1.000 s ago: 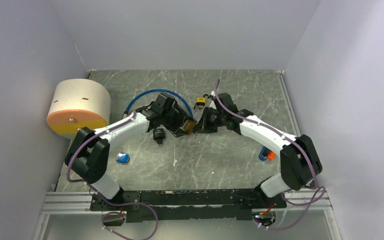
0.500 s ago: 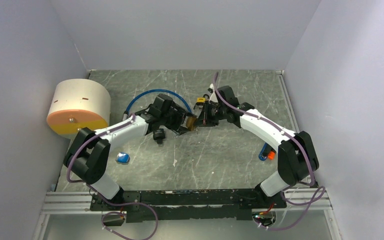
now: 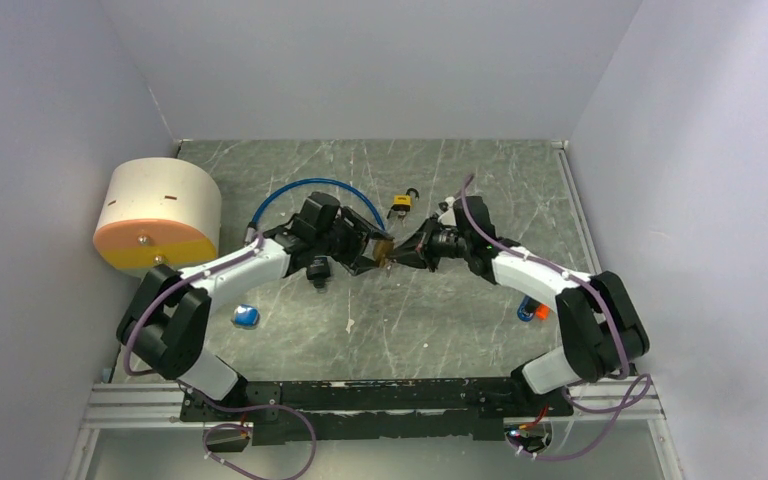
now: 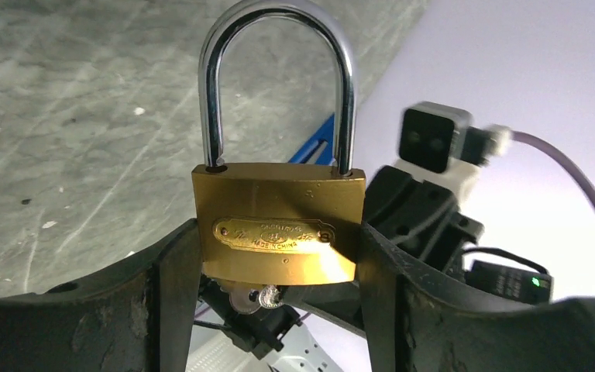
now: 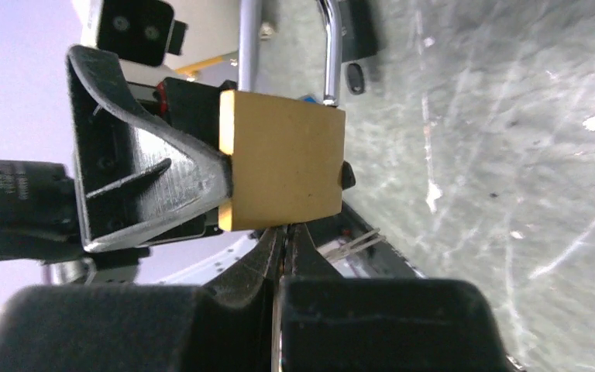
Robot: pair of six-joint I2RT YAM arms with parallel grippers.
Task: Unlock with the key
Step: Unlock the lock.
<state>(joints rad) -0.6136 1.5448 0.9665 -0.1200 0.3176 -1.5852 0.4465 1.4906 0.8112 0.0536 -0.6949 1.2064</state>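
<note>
Hiding almost all of the key (image 4: 266, 297), the right gripper (image 5: 283, 242) is pinched tight on it beneath the padlock (image 4: 279, 225); only a silver sliver shows. The left gripper (image 4: 277, 260) clamps the smooth brass body by its sides, rounded steel shackle (image 4: 215, 101) seated, above the middle of the scratched grey stone-look table (image 3: 430, 310)

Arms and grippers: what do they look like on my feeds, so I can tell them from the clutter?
Both the left arm and right arm have white shells with chunky black joints, and purple cables loop along them. The fingers are matte black plastic, scuffed and wedge-shaped. Each wrist carries a small boxy camera, and a green light glows on a black module.
</note>
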